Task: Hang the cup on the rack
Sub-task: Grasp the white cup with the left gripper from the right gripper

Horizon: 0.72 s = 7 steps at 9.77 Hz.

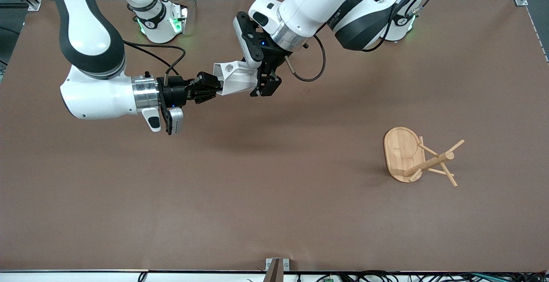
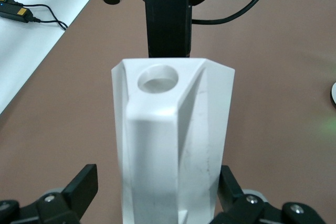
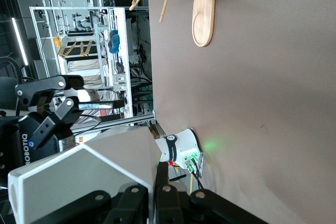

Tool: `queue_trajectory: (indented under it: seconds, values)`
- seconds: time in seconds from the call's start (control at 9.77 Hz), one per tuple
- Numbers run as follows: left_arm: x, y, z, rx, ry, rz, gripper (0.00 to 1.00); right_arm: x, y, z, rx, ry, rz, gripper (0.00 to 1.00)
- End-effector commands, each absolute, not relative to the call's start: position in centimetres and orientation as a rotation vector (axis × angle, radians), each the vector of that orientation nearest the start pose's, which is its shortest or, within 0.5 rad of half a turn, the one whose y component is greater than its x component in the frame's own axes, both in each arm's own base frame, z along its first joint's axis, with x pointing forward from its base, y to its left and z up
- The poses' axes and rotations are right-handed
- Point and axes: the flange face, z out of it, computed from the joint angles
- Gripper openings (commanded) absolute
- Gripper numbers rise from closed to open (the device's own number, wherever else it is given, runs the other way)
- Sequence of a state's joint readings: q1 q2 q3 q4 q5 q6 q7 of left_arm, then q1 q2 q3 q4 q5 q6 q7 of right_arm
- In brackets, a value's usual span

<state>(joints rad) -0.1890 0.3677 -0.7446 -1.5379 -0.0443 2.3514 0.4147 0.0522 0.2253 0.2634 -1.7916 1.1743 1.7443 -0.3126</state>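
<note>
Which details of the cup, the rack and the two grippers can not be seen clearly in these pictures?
- Cup: its opening is visible but small in the front view, beside the right gripper, shut on it.
- Cup base: cut off by the edge in the left wrist view, between the open left gripper's fingers.
- Rack: peg count unclear; pegs overlap in front view, cut off in right wrist view.

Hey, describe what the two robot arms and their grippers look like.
Both arms have glossy white shells with black joint bands and a silver ring at the wrist. Each carries a black two-finger gripper, the right gripper and the left gripper, with a small blue light and a white-grey camera module beside it. Black cables loop along both arms, and the bases glow green.
</note>
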Motion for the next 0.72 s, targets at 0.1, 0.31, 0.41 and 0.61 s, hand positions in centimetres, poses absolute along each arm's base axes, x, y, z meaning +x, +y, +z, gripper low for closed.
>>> queue_trajectory:
  seconds: [0.1, 0.31, 0.41, 0.61]
  values:
    - [47.25, -51.9, 51.01, -2.862, 2.024, -0.7, 0.9, 55.19, 25.76, 47.24, -1.923, -0.208, 0.265, 0.01]
    - [47.03, -52.04, 51.19, -2.902, 1.982, -0.691, 0.16, 55.19, 25.76, 47.24, -1.923, -0.208, 0.265, 0.01]
    - [46.98, -52.02, 51.36, -2.896, 1.984, -0.697, 0.11, 55.19, 25.76, 47.24, -1.923, -0.206, 0.266, 0.01]
    - [46.98, -52.02, 51.36, -2.881, 2.0, -0.701, 0.01, 55.21, 25.76, 47.31, -1.923, -0.207, 0.265, 0.01]
